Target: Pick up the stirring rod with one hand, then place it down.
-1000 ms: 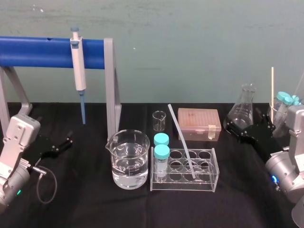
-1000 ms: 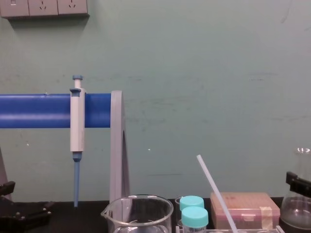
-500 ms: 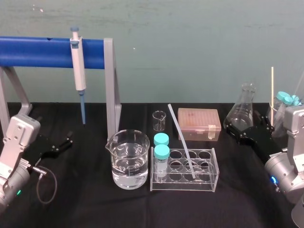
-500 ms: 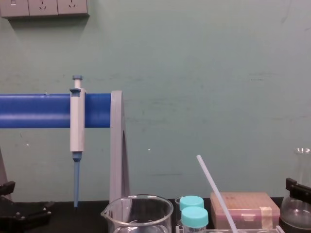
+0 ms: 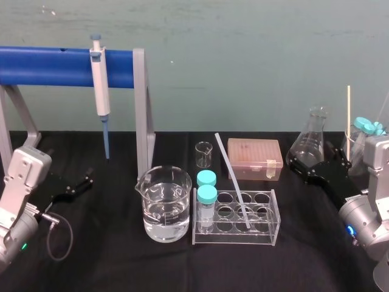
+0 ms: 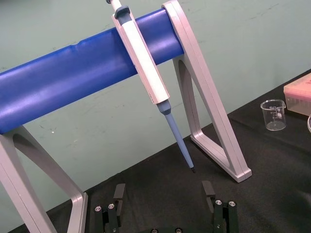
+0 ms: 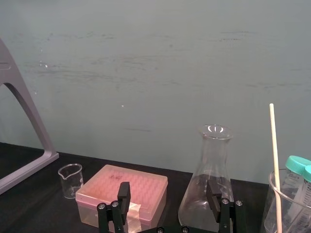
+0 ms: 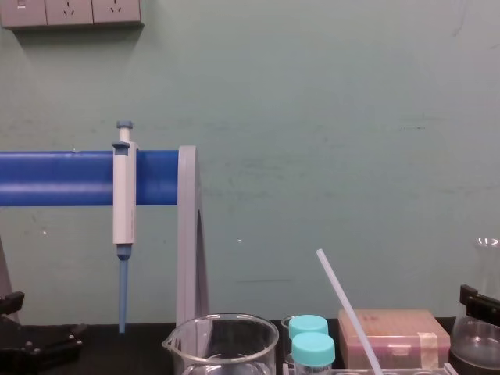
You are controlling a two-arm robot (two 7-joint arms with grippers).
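Right gripper (image 7: 168, 193) sits low at the right of the black table (image 5: 115, 261), jaws spread wide with nothing between them. It is just in front of the conical flask (image 5: 309, 141) and to the right of the pink tip box (image 5: 255, 158). Left gripper (image 6: 164, 191) is parked on the table's left, jaws also apart and empty, facing the blue-bar stand (image 5: 55, 66) where the pipette (image 5: 100, 91) hangs. Stirring rod (image 5: 232, 182) is not held: it leans in the clear tube rack (image 5: 267, 234), lower end down in a front-row hole toward the rack's right, upper end tilted left and back toward the small beaker (image 5: 203, 155). Rod is well apart from both grippers. Two teal-capped vials (image 5: 206, 196) stand at the rack's left end, just beside the big beaker (image 5: 164, 204) holding clear liquid. In the chest view the rod's top rises above the vial caps and the tip box. Far right, a thin pale stick (image 5: 348, 112) stands upright in a glass container near the right arm.
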